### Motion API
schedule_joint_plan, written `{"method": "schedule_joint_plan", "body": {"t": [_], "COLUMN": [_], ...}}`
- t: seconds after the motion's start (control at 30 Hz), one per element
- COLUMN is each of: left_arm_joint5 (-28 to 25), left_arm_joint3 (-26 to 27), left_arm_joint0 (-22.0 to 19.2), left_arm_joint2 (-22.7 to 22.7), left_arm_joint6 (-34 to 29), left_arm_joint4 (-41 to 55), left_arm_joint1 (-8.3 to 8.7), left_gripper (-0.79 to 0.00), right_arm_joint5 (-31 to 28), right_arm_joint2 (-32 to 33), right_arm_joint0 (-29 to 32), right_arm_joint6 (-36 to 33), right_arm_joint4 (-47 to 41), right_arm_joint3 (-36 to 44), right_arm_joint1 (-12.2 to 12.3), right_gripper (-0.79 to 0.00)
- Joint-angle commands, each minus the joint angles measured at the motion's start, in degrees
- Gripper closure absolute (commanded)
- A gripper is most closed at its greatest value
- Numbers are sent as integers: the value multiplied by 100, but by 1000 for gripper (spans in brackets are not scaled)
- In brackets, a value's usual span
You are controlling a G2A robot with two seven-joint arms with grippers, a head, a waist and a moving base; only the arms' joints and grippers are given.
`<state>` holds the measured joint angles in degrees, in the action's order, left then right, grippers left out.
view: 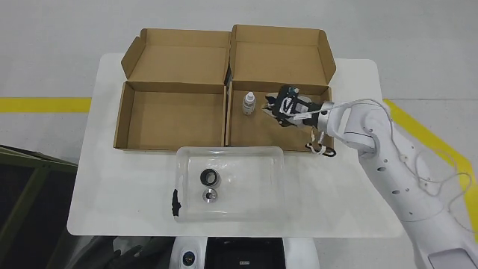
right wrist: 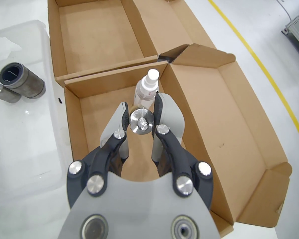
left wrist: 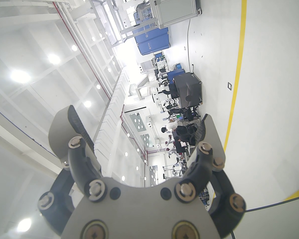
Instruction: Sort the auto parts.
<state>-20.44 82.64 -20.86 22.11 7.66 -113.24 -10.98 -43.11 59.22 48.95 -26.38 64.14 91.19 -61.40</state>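
Observation:
My right gripper (right wrist: 141, 115) (view: 270, 109) hangs over the right cardboard box (view: 321, 131), shut on a shiny round metal part (right wrist: 141, 125). A small white spray bottle (right wrist: 147, 88) (view: 249, 104) stands upright in that box just beyond the fingertips. The left cardboard box (view: 149, 119) (right wrist: 94, 26) has nothing in it. In the clear plastic tray (view: 261, 194) (right wrist: 20, 135) lie two dark metal cylinders (right wrist: 21, 83) (view: 210, 177) side by side. My left gripper (left wrist: 139, 125) is open, pointing away from the table into the hall, nothing between its fingers.
Both boxes stand with lids folded back at the far side of the white table (view: 97, 194). A black mark (view: 175, 203) sits on the tray's left rim. A cable (view: 321, 148) dangles from the right arm over the box's near wall.

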Motion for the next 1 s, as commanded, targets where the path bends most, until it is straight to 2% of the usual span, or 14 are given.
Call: {"method": "schedule_joint_plan", "body": {"t": [0.0, 0.3, 0.73, 0.8, 0.83, 0.97], "left_arm_joint5": [0, 0, 0, 0, 0, 0], "left_arm_joint3": [0, 0, 0, 0, 0, 0], "left_arm_joint0": [0, 0, 0, 0, 0, 0], "left_arm_joint2": [0, 0, 0, 0, 0, 0], "left_arm_joint6": [0, 0, 0, 0, 0, 0], "left_arm_joint4": [0, 0, 0, 0, 0, 0], "left_arm_joint1": [0, 0, 0, 0, 0, 0], "left_gripper": [-785, -785, -785, -785, -785, -785], "right_arm_joint5": [23, 210, 468, 509, 500, 525], "right_arm_joint2": [-169, -800, -1251, -1297, -1311, -1356], "right_arm_joint0": [-161, -614, -912, -945, -950, -979], "right_arm_joint6": [-124, -381, -538, -571, -544, -522], "right_arm_joint4": [45, 268, 478, 514, 476, 497], "right_arm_joint3": [-218, -832, -1412, -1478, -1511, -1602], "right_arm_joint1": [-42, -236, -435, -461, -473, -510], "right_gripper": [0, 0, -3, -71, -148, -326]}}
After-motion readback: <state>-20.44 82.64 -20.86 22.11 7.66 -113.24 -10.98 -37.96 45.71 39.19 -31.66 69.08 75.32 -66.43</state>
